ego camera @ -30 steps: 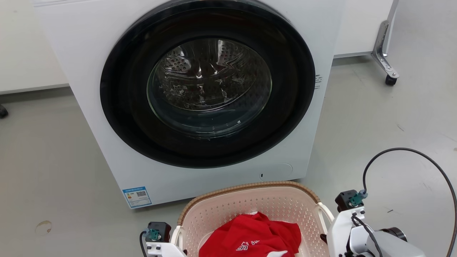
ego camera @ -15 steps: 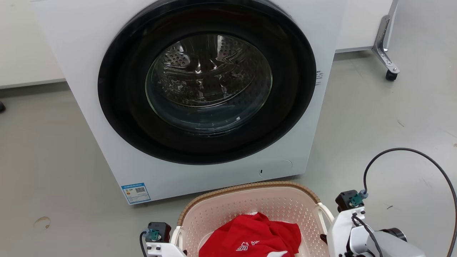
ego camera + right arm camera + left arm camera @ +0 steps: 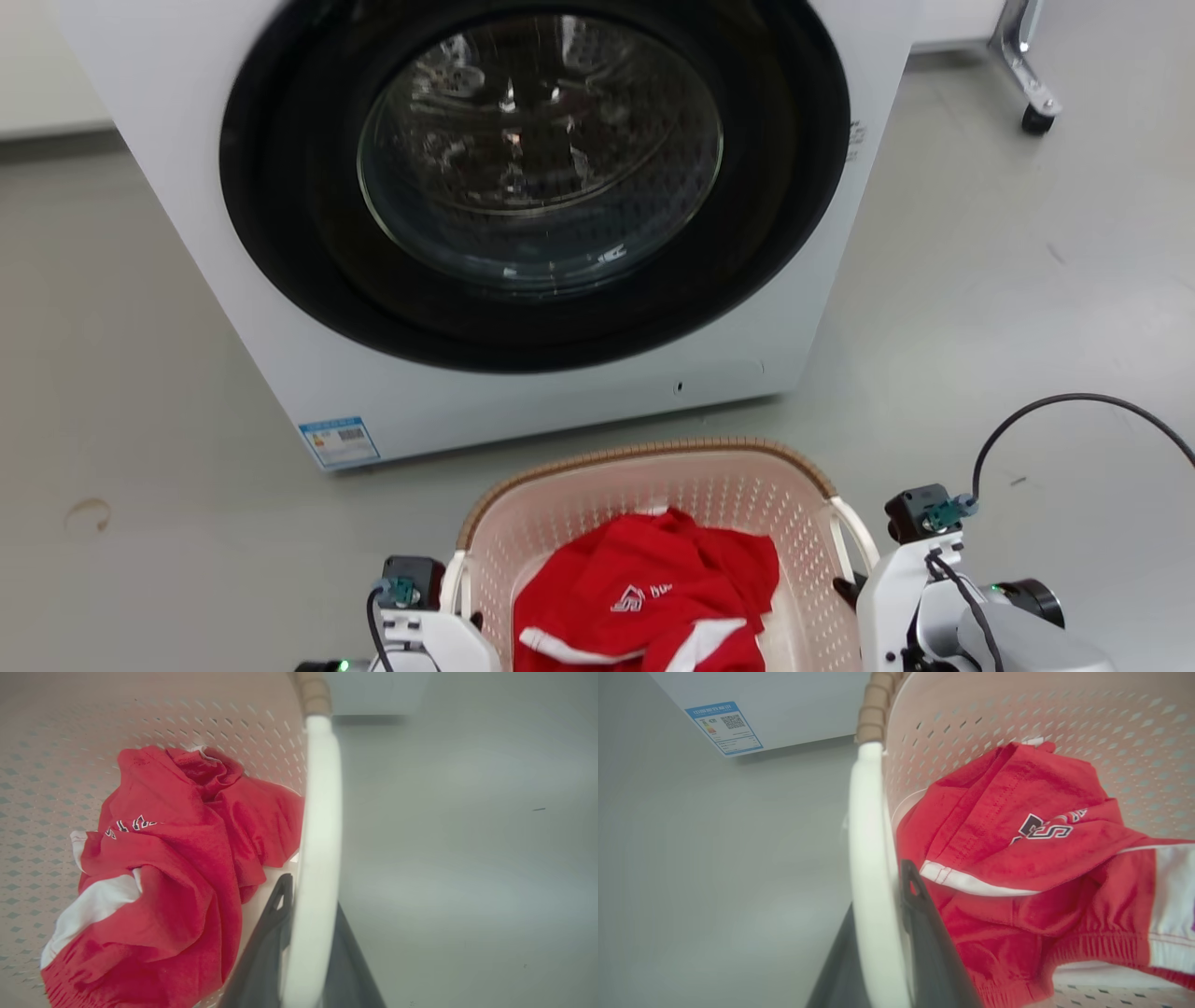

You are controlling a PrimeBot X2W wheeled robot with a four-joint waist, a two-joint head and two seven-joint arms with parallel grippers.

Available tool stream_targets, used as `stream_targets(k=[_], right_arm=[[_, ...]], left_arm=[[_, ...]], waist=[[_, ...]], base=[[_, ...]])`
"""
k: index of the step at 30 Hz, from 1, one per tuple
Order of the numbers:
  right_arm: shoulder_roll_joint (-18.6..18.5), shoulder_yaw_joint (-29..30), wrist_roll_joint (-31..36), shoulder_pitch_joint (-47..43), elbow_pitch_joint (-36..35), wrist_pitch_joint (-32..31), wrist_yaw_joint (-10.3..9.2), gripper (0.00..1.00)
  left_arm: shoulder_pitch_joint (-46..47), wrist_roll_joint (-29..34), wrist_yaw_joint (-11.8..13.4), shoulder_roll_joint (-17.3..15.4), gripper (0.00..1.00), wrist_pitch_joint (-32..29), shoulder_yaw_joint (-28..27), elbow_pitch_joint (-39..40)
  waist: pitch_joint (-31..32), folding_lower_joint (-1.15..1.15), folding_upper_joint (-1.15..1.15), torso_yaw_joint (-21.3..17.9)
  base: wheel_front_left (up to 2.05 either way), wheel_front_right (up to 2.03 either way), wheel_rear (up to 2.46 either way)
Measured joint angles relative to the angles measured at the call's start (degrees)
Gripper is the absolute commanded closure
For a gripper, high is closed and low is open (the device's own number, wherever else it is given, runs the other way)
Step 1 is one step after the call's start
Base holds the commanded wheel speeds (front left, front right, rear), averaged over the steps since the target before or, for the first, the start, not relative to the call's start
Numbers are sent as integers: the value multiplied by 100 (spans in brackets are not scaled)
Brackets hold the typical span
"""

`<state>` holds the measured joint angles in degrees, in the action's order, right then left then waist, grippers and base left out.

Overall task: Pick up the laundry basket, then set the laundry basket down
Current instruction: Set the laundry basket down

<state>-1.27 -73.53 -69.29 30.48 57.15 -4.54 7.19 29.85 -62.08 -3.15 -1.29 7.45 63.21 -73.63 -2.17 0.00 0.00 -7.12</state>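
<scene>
The laundry basket, pale pink and perforated with a brown woven-look rim, sits low in the head view between my two wrists. A red and white garment lies inside it. In the left wrist view, my left gripper is shut on the basket's white left handle, one dark finger on each side of it. My right gripper is shut the same way on the white right handle. I cannot tell whether the basket touches the floor.
A white washing machine stands just beyond the basket, its dark round door closed. Grey floor spreads to both sides. A castor of a metal frame is at the far right. A black cable loops over my right arm.
The head camera has moved: the washing machine now looms larger and higher in the picture. The basket and both wrists sit slightly higher in view. Both grips on the handles are unchanged.
</scene>
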Motion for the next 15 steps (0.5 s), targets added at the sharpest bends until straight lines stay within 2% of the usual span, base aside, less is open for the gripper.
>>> stream_targets(k=[8, 15], right_arm=[[-147, -2, 119, 527, -92, 873, 0, 100], [-382, -4, 215, 849, -290, 1408, 0, 100]], left_arm=[[743, 143, 402, 26, 100, 502, 5, 29], [1216, 324, 748, 47, 100, 693, -14, 182]], waist=[[-854, 0, 0, 45], [-1785, 0, 0, 93]], base=[[0, 0, 0], [0, 0, 0]])
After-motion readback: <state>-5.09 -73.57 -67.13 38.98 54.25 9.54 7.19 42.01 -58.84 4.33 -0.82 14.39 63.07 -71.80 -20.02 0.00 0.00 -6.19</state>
